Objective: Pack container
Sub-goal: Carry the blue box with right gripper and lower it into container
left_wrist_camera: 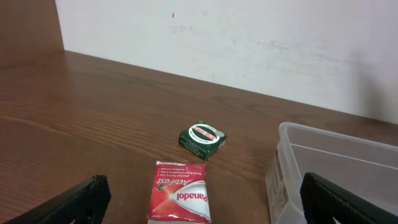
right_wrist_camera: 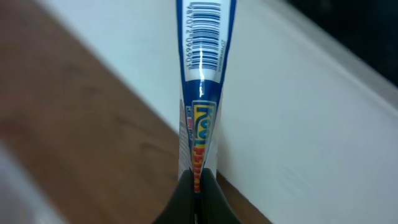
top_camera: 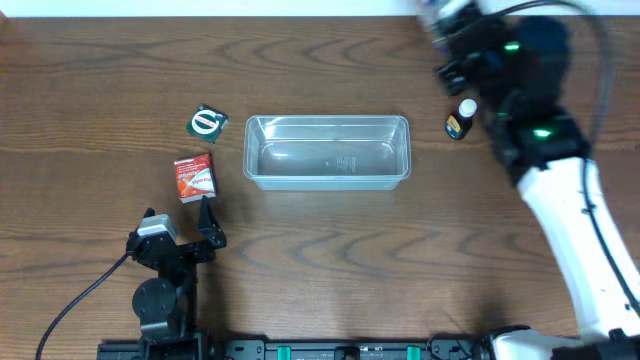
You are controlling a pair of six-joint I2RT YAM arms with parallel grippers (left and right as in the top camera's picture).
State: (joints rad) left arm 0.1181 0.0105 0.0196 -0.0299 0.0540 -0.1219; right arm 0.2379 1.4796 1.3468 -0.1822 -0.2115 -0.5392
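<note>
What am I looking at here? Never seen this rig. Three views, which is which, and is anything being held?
Two robot arms at a wooden table, each ending in a two-finger gripper.

The overhead view looks straight down. A clear plastic container sits mid-table, with nothing visible inside. To its left lie a red Panadol box and a green box.

The left wrist view comes from the left gripper, open and holding nothing, raised near the red box.

The right wrist view comes from the right gripper, shut on a flat blue packet with a barcode. Overhead, it sits blurred at top right, near a small bottle.

overhead: top-down | wrists: raised, angled | shared: container (top_camera: 327,151) (left_wrist_camera: 323,168)
</note>
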